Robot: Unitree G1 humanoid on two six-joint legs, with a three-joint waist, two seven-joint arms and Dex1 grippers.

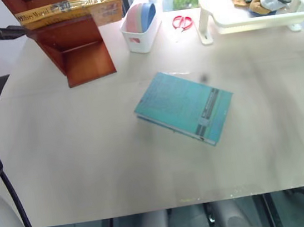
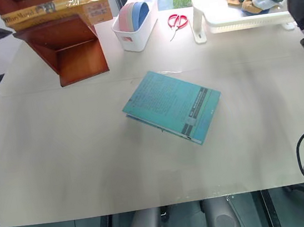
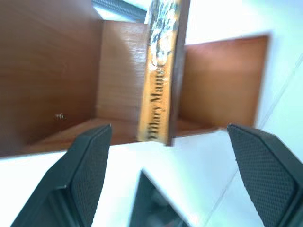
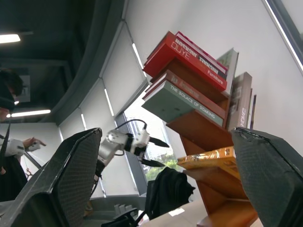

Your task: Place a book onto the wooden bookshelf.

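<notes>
We saw the orange-yellow book [image 1: 71,7] lying on a tier of the wooden bookshelf [image 1: 73,48] at the table's far left corner, overhanging; it could tip off. Both the left gripper [image 3: 165,142] and right gripper [image 4: 161,156] gaped wide, empty.

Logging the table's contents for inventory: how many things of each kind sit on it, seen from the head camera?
Books: 2, orange-yellow book, teal book
Bookshelves: 1, wooden bookshelf
Bins: 1, white bin
Scissors: 1, red scissors
Trays: 1, white tray
Total: 6
</notes>
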